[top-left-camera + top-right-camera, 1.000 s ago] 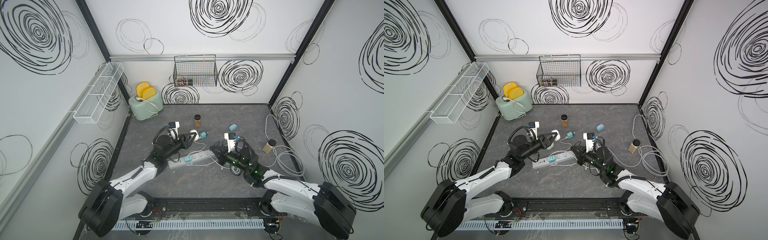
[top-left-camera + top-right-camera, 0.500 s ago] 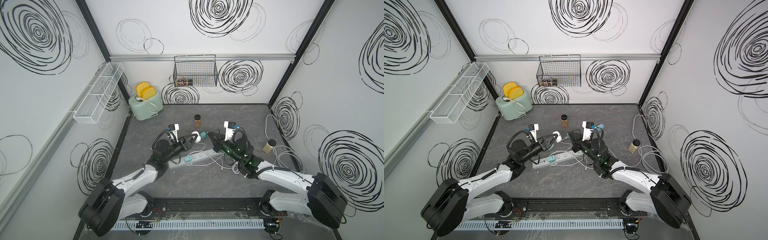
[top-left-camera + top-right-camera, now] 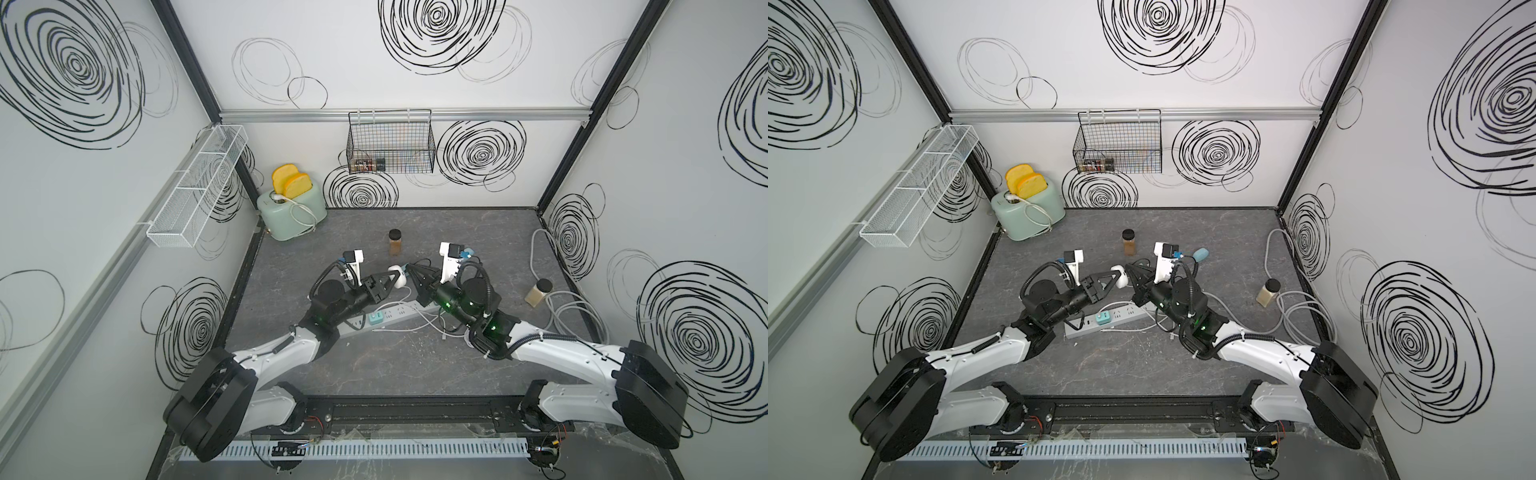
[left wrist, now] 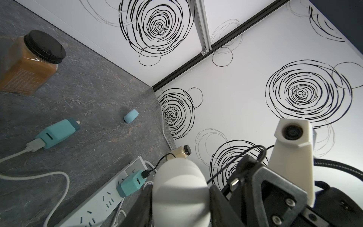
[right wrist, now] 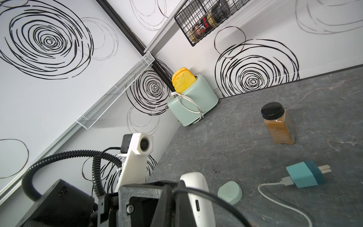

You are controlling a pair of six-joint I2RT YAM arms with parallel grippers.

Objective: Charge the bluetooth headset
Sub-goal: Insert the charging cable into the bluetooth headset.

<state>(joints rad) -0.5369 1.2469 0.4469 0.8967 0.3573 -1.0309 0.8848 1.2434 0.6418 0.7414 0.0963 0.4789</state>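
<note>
- In both top views two white-and-black arms reach in from the near edge and meet tip to tip over the middle of the grey table (image 3: pixel 374 365)
- The left gripper (image 3: pixel 394 277) is partly closed, its two fingers clamped on the white headset (image 3: pixel 401 282), a smooth rounded shell just beyond the far edge of the power strip (image 3: pixel 395 312)
- The right gripper (image 3: pixel 410 272) is pinched fully shut, its tip just beside the headset; what it pinches is too small to tell from here
- A teal charger (image 3: pixel 375 319) is plugged into the strip; a brown spice jar (image 3: pixel 395 242) stands behind the grippers, a pale jar (image 3: pixel 539 292) stands off to the right near coiled grey cable, and a mint toaster (image 3: pixel 291 212) sits in the far left corner
- From the left wrist, the headset (image 4: pixel 180 188) fills the gap between that gripper's dark fingers (image 4: pixel 218 204), held clear of the table
- Just beside it the right gripper (image 4: pixel 240 177) grips a plug (image 4: pixel 234 182) with a bare metal tip, apart from the headset; a black cable (image 4: pixel 147 173) runs into the teal charger (image 4: pixel 130 185) on the strip
- From the right wrist, the headset (image 5: pixel 196 194) shows an oval charging port (image 5: pixel 197 204) facing the camera, with the black cable (image 5: pixel 225 200) arching across in front
- On the table beyond lie a second teal charger (image 5: pixel 303 174) with a white lead, and a small pale blue-green pod (image 5: pixel 229 192)
</note>
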